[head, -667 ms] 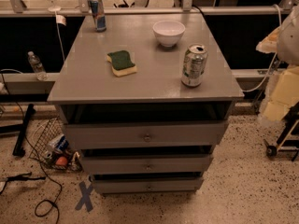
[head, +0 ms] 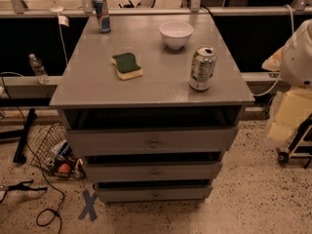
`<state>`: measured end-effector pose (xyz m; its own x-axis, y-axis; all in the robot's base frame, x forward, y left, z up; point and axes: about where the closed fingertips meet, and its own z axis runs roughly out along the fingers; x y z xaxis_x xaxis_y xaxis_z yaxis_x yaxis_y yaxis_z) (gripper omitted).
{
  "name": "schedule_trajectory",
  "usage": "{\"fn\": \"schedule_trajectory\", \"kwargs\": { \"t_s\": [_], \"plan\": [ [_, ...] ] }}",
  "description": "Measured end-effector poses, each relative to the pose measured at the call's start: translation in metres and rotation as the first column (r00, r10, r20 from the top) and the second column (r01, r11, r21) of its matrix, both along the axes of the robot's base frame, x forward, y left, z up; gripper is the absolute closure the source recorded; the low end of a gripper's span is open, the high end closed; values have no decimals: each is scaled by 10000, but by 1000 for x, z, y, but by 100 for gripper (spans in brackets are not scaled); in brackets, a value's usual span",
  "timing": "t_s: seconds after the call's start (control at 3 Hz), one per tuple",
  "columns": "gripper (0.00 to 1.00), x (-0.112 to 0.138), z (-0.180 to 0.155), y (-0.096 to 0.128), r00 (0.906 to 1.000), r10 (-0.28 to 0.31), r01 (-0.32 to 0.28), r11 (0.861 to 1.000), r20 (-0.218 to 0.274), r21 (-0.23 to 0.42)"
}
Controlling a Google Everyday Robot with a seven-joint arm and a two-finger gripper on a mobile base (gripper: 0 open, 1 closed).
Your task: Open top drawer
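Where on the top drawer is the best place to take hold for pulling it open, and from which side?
Grip the small round knob at the centre of the top drawer front, coming straight from the front: it is the only part standing out from the flat panel. The pincer is not in view.

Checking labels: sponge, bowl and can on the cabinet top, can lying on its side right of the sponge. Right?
No: camera view shows the can standing upright on the cabinet top, right of the sponge; the rest holds. The end effector is out of view; only the arm shows at right edge.
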<state>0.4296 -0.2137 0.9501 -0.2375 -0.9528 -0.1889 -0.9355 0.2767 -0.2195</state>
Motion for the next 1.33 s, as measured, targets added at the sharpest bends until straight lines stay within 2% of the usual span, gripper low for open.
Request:
{"fn": "schedule_trajectory", "kwargs": {
  "t_s": [0.33, 0.67, 1.0, 1.33],
  "plan": [
    [0, -15, -49, 4, 9989, -199, 200, 9998, -425, 7],
    [0, -21, -129, 17, 9960, -198, 222, 9994, -867, 267],
    [0, -6, -188, 37, 9931, -119, 226, 9956, -1165, 911],
    [0, -1, -194, 39, 9939, -136, 247, 9946, -1097, 1003]
  ]
}}
